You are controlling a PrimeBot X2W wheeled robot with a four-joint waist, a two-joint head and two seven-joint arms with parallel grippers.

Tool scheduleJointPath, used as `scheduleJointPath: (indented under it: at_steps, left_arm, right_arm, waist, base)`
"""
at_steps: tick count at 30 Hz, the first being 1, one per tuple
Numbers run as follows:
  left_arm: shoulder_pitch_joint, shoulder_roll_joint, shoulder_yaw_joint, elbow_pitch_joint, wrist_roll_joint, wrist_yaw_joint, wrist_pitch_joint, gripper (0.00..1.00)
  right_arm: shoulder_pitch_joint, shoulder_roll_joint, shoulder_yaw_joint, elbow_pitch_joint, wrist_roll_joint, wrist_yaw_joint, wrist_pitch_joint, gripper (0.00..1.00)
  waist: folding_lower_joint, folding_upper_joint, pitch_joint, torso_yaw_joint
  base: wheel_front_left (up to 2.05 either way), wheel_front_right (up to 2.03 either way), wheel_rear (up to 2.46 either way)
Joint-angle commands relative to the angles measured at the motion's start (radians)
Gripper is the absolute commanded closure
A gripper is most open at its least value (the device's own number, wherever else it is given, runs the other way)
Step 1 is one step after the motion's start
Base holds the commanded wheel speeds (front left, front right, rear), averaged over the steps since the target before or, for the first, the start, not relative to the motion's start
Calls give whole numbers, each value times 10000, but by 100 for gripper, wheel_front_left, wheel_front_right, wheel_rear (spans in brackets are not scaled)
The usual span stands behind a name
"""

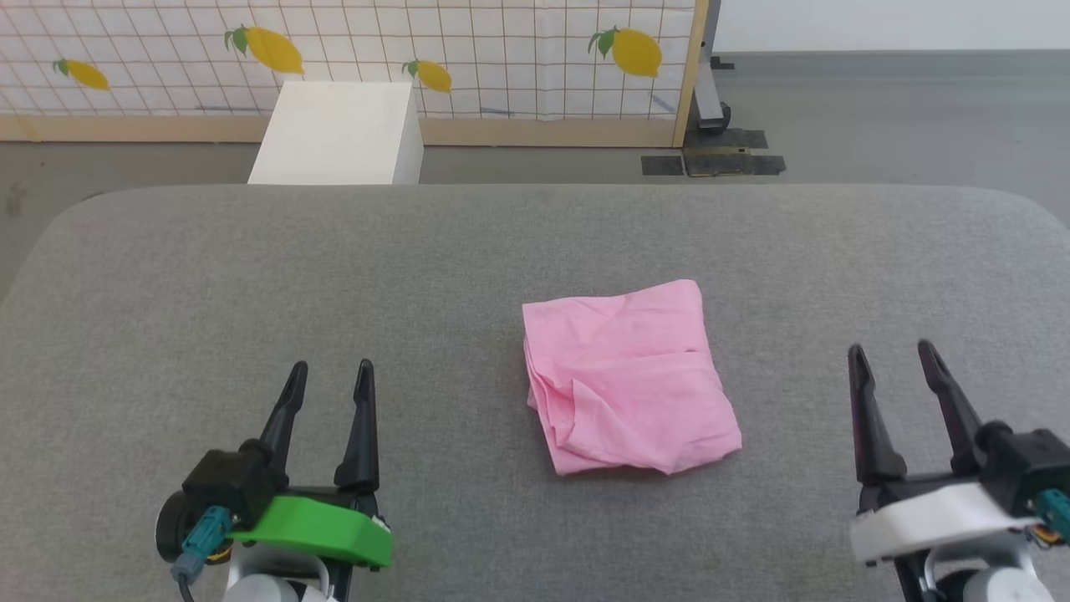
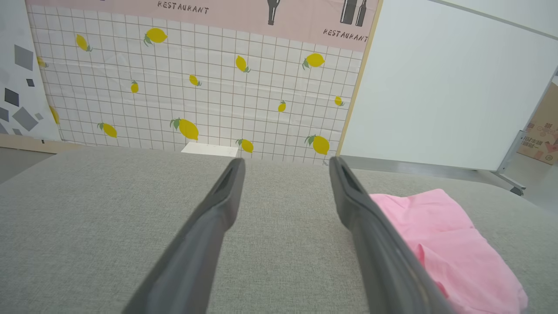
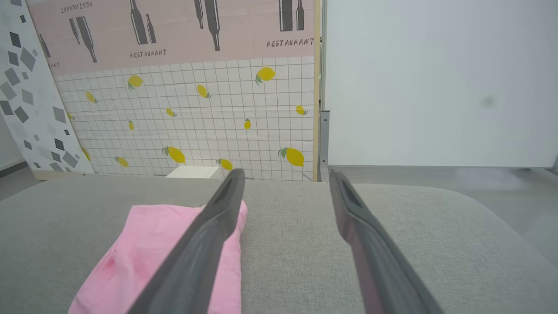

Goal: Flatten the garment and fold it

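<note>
garment [image 1: 631, 380]: pink, lies on grey tabletop [image 1: 251, 276], centre-right. Compact creased packet w/ layered edges at its left and near sides; looks already folded, not spread.
left end effector [image 1: 332, 365]: fingers apart, empty, at near left, well clear of garment.
right end effector [image 1: 889, 347]: fingers apart, empty, at near right, also clear of garment.
bearing: garment sits btwn the two, approx level w/ both sets of fingertips. It is off to the right of the left one and to the left of the right one, so any reach is mostly sideways and inward.
long axis: packet approx square, slightly longer near-to-far, near end skewed a bit to robot's right.
nearer arm: right, by a small margin; gap to garment's right edge is shorter than gap on the left side.
stage (judgement): fold seems done or nearly so. If tidy-up is left, right arm has the shorter reach.
</note>
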Motion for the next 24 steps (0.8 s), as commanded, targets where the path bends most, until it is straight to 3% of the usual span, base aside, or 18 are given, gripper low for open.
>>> scheduleJointPath:
  at_steps: [1, 24]
  left_arm:
    - [190, -22, 25, 27, 77, -58, -47, 0]
    - [264, -22, -66, 162, 59, -66, -47, 0]
  right_arm:
    - [226, 72, -16, -85, -144, -15, -103, 0]
    - [786, 128, -41, -298, 186, -15, 65, 0]
  waist:
    - [0, 0, -47, -39]
    - [0, 0, -86, 39]
  base:
    - [0, 0, 0]
    - [0, 0, 0]
